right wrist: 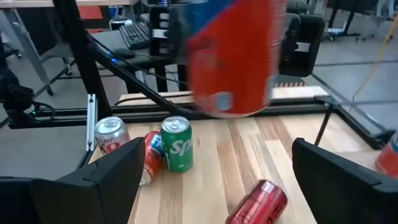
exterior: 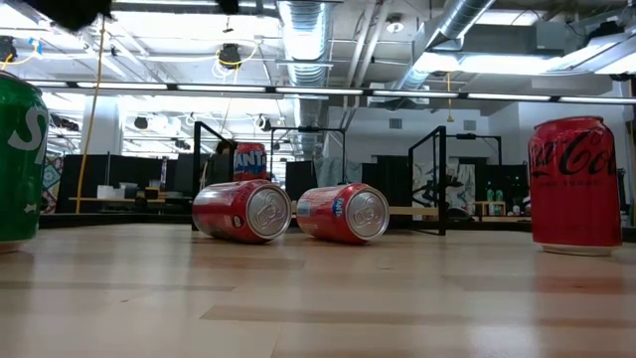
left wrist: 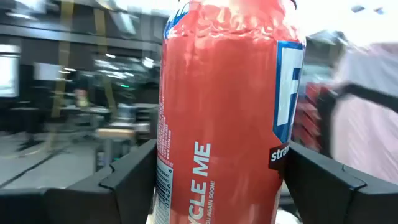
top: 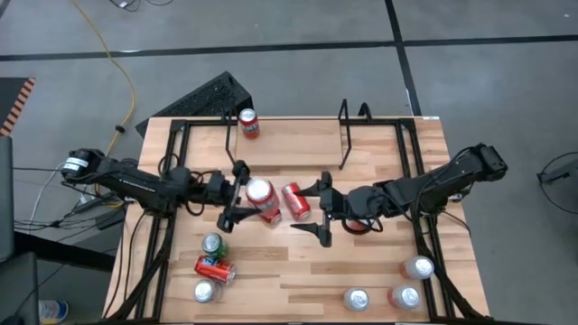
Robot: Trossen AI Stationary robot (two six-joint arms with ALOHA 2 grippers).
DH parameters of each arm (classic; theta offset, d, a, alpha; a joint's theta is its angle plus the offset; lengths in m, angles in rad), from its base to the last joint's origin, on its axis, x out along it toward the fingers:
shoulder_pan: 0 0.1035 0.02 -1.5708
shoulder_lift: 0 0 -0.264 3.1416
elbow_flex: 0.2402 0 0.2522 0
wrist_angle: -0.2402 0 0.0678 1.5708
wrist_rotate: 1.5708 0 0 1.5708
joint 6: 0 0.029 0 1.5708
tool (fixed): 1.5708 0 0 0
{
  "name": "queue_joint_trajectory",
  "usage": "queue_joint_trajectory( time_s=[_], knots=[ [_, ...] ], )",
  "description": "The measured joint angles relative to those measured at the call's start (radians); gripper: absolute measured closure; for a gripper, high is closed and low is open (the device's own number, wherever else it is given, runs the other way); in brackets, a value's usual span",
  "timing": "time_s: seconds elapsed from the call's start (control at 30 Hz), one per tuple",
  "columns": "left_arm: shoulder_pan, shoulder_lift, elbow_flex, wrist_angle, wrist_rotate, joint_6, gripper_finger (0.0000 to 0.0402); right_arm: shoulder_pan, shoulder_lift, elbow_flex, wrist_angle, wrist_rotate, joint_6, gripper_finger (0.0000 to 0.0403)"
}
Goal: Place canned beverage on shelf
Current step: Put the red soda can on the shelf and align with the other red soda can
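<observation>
Gripping a red can (top: 260, 191) upright, my left claw (top: 237, 195) holds it clear of the table (top: 361, 262), one finger (left wrist: 134, 177) pressed to each side. My right claw (top: 323, 209) hangs spread wide and empty across from that can, with a second red can (top: 296, 201) lying on its side between the two claws. Another red can (right wrist: 261, 202) lies flat near that one, as the low view shows. Beyond the held can, at the table's far edge, stands the shelf (top: 348, 135), with one red can (top: 248, 124) upright at its left end. A green can (top: 213, 245) stands on the near side of the held can.
</observation>
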State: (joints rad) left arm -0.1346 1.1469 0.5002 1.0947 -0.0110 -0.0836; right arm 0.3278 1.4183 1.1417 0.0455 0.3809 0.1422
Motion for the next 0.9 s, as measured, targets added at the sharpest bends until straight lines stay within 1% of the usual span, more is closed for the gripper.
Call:
queue_joint_trajectory(
  time_s=[0.1,0.17,0.3,0.37,0.47,0.63,0.8,0.9],
  knots=[
    [0.001,0.000,-0.069,0.110,-0.026,-0.029,0.0115,-0.005,0.008,-0.004,0.000,0.008,0.018,0.0024],
    [-0.001,0.000,-0.080,0.139,-0.035,-0.036,0.0115,-0.024,0.035,0.000,0.066,0.012,0.015,0.0024],
    [-0.014,-0.001,-0.079,0.132,-0.038,-0.035,0.0115,-0.064,0.125,-0.004,0.175,-0.001,-0.028,0.0024],
    [-0.024,0.000,-0.078,0.116,-0.040,-0.031,0.0115,-0.084,0.173,-0.002,0.250,-0.031,-0.041,0.0024],
    [-0.033,0.000,-0.078,0.096,-0.040,-0.014,0.0115,-0.099,0.212,0.008,0.330,-0.083,-0.042,0.0024],
    [-0.038,0.000,-0.078,0.035,-0.049,-0.010,0.0115,-0.101,0.223,0.013,0.306,-0.096,-0.041,0.0024],
    [-0.038,0.000,-0.078,0.028,-0.050,-0.007,0.0115,-0.103,0.205,0.017,0.325,-0.151,-0.043,0.0024],
    [-0.038,0.000,-0.078,0.023,-0.049,-0.007,0.0115,-0.108,0.205,0.017,0.342,-0.158,-0.065,0.0024]
  ],
)
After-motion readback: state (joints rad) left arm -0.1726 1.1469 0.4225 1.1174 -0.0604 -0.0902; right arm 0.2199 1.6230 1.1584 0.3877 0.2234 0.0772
